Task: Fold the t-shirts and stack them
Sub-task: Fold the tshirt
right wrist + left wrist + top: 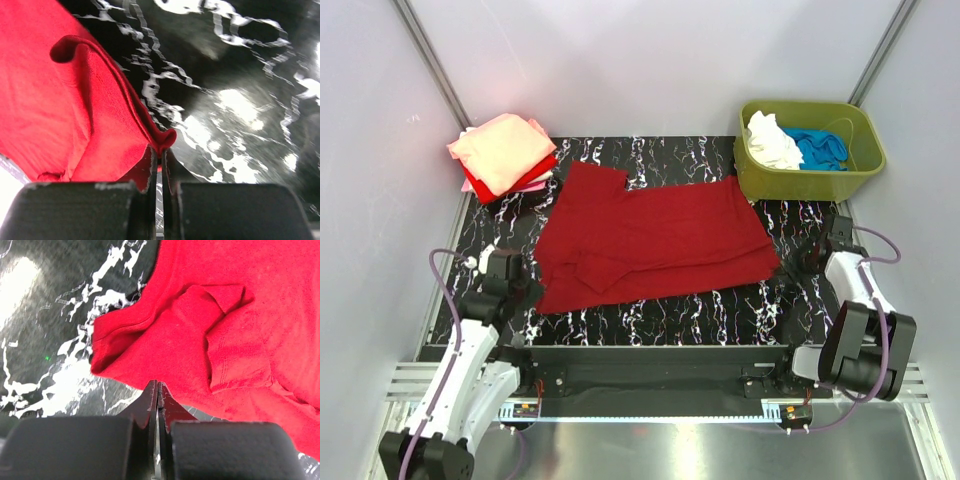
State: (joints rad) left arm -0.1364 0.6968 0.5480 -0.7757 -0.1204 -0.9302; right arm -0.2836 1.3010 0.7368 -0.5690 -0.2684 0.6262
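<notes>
A dark red t-shirt [650, 240] lies spread and wrinkled across the middle of the black marbled mat [680, 315]. My left gripper [528, 283] is shut at the shirt's left edge. In the left wrist view its tips [158, 386] meet the near hem of the shirt [225, 315], with no cloth seen between them. My right gripper [792, 262] is at the shirt's right edge. In the right wrist view it [161, 148] is shut on a small raised fold of the shirt's hem [45, 100].
A stack of folded tees, salmon-pink on top of bright red and pink [505, 150], sits at the mat's back left corner. An olive-green tub [800, 185] at the back right holds a white tee [770, 140] and a blue tee [820, 148]. Grey walls stand on both sides.
</notes>
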